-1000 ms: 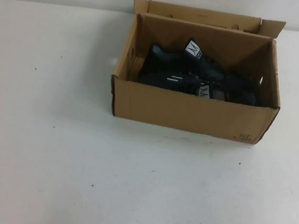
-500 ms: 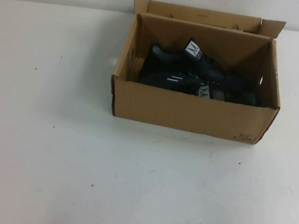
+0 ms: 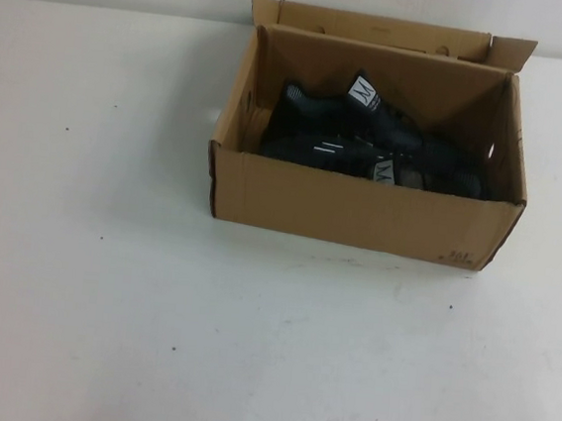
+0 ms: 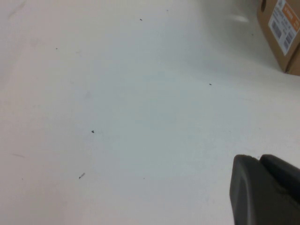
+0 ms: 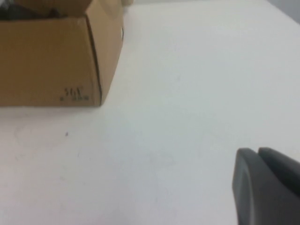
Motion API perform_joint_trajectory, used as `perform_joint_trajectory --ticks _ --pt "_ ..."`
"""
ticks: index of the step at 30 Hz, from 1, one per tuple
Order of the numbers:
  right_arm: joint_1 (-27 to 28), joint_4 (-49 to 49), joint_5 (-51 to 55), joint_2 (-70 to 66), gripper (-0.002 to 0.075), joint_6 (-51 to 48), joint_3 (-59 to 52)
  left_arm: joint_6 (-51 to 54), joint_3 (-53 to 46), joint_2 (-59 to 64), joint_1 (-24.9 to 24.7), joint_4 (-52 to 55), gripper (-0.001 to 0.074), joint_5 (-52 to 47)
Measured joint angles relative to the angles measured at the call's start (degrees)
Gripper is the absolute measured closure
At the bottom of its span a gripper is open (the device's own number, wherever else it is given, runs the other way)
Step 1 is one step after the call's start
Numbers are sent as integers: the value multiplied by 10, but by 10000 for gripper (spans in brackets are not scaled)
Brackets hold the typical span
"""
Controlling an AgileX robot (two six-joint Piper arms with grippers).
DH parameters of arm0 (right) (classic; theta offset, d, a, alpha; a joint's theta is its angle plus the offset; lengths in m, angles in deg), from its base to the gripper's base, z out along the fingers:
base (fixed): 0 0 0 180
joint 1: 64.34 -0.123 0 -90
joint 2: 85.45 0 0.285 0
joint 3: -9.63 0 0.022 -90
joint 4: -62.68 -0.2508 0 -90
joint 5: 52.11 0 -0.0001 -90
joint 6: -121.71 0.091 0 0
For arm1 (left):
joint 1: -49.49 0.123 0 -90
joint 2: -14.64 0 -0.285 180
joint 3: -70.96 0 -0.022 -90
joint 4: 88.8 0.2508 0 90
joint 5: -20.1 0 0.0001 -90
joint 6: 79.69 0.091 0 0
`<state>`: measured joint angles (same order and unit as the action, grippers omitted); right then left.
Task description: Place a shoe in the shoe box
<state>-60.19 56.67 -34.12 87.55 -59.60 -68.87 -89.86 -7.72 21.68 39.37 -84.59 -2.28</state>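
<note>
nothing has shifted over the last second: the shoe (image 3: pixel 327 150) lies inside the shoe box (image 3: pixel 360 213) beside its twin, so the task looks finished. left end effector (image 4: pixel 265 190) and right end effector (image 5: pixel 267 185) hover low over the white bench (image 3: pixel 103 303), well clear of the box; both are closed.

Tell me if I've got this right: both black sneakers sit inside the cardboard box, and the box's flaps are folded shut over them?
Not quite. Both sneakers are inside the shoe box, but its flaps stand upright and open, as the high view shows. The left gripper and right gripper hang over bare table, away from it.
</note>
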Motion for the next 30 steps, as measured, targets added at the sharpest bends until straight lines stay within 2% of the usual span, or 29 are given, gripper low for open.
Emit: perform_joint_trajectory --ticks 6,30 --pt "-14 -15 31 0 743 -33 -2 -1 0 0 0 0 736 0" --pt "-16 -25 32 0 743 -34 -2 -1 0 0 0 0 736 -1"
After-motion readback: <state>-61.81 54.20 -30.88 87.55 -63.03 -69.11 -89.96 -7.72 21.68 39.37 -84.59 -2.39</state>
